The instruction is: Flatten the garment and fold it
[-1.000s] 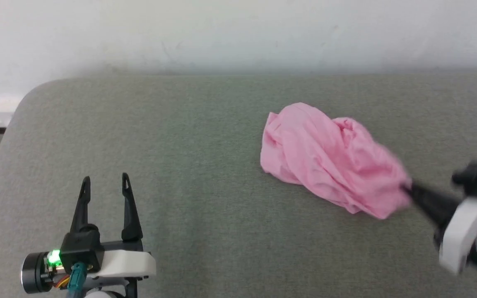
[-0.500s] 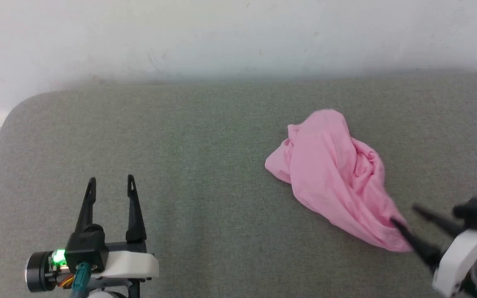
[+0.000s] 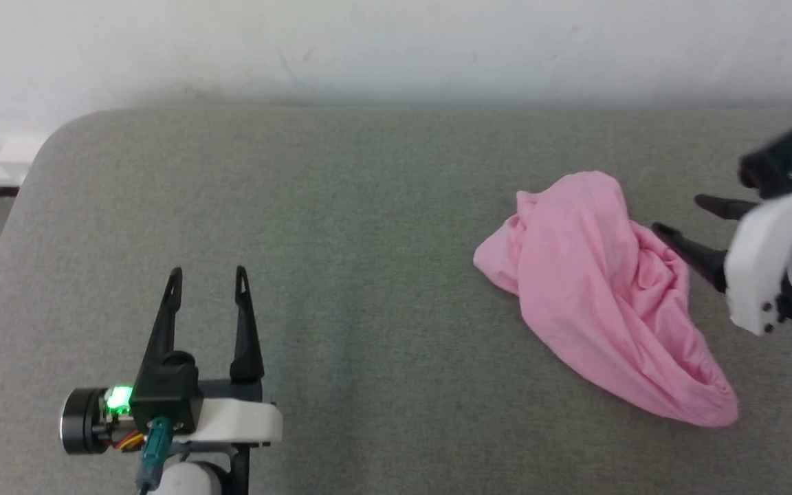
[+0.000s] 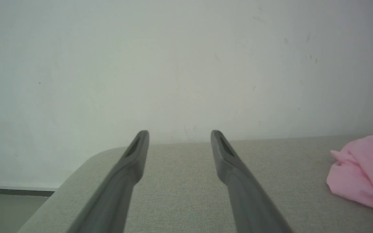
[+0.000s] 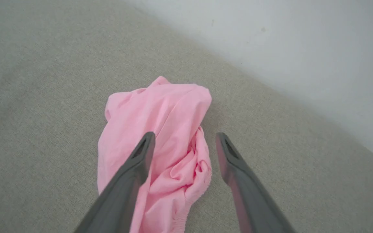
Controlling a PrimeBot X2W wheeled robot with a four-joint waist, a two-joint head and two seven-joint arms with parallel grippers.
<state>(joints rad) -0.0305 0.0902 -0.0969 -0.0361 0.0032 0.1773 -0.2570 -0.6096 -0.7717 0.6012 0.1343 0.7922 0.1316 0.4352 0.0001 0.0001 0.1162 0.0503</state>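
light-pink cotton shorts (image 3: 602, 289) crumpled on grey fabric worktop (image 3: 368, 206); right gripper (image 3: 676, 213) spread beside, seemingly seeking an edge; left gripper (image 3: 207, 271) spread.

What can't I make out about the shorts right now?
Shorts, head view: bunched folds hide which end is the waistband.
Left wrist view: the right edge cuts them off.
Right wrist view: the left pincer finger and bottom edge cover their near end.

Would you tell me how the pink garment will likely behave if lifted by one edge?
The garment lies crumpled in soft folds, so it would probably droop limply. It looks thin, so likely light. Pushed across the textured grey surface, it may bunch up.
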